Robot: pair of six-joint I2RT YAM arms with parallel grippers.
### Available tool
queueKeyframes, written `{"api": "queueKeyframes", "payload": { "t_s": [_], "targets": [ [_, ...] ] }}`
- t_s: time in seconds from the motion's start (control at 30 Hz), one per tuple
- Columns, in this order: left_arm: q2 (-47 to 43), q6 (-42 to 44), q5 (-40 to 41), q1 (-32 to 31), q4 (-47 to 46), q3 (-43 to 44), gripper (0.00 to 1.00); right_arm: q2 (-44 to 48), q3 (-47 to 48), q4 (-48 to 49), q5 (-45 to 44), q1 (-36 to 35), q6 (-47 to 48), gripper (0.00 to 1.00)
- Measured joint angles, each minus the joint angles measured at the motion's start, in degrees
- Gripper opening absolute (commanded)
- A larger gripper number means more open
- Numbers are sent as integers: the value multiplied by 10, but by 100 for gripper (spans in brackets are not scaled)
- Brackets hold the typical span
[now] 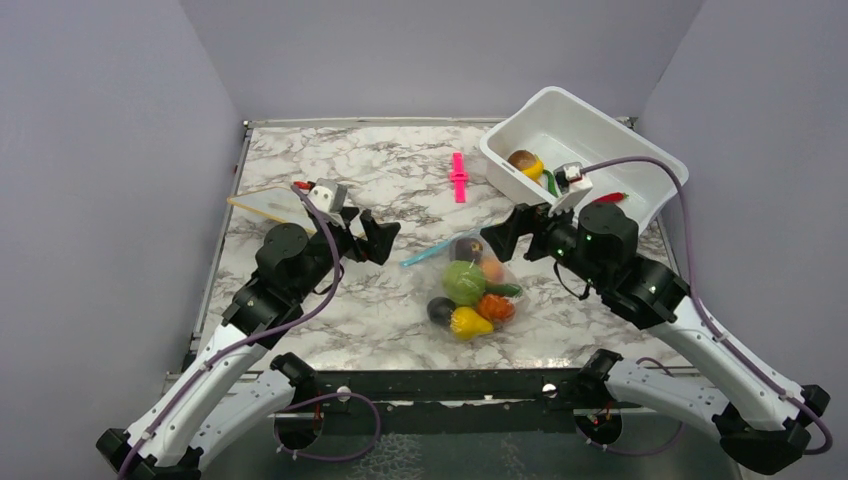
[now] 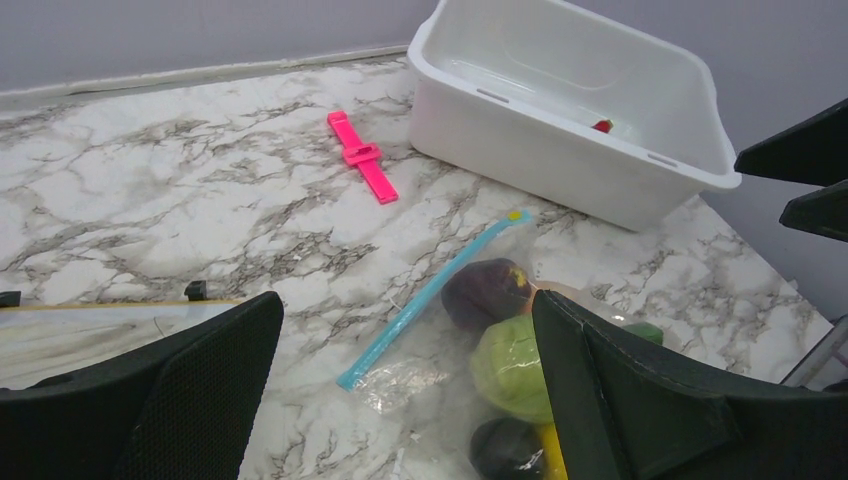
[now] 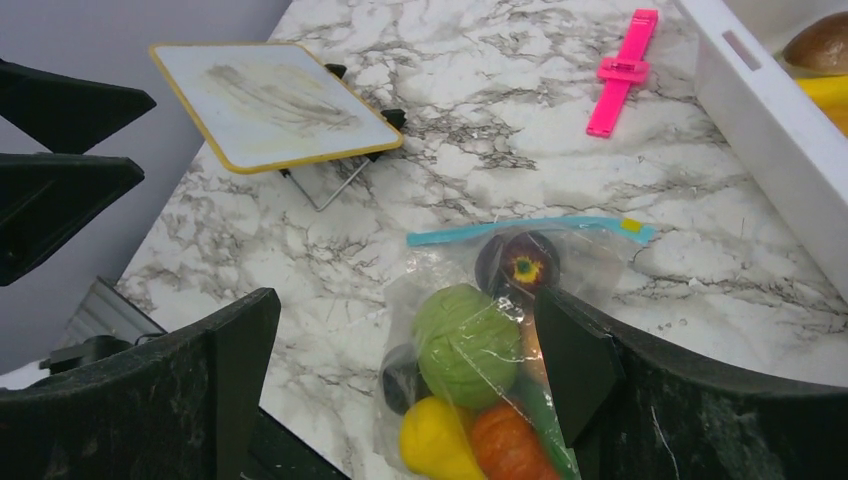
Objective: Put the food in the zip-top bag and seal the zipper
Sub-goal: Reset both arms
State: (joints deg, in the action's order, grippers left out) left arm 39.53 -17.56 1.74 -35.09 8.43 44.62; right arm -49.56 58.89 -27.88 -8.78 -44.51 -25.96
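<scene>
The clear zip-top bag (image 1: 470, 290) lies flat mid-table with the food inside: a green ball (image 1: 463, 282), yellow (image 1: 468, 322), orange-red (image 1: 495, 307) and dark pieces (image 1: 441, 309). Its light blue zipper (image 1: 428, 251) runs along the far-left edge as a straight strip; I cannot tell if it is sealed. My left gripper (image 1: 368, 237) is open and empty, hovering left of the zipper (image 2: 430, 295). My right gripper (image 1: 508, 232) is open and empty, just right of the bag's top, above the green ball (image 3: 465, 345) and zipper (image 3: 530, 228).
A white tub (image 1: 640, 165) stands at the back right, holding a brown and yellow piece (image 1: 525, 162) and a small red piece (image 1: 610, 198). A pink clip (image 1: 458, 177) lies behind the bag. A yellowish board (image 1: 268, 205) stands on a stand at the left.
</scene>
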Motion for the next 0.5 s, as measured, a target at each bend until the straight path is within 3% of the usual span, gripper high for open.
{"api": "queueKeyframes", "payload": {
  "t_s": [0.5],
  "targets": [
    [-4, -17, -4, 0, 25, 10, 99, 61, 1, -32, -39, 0, -51, 100]
  ]
}}
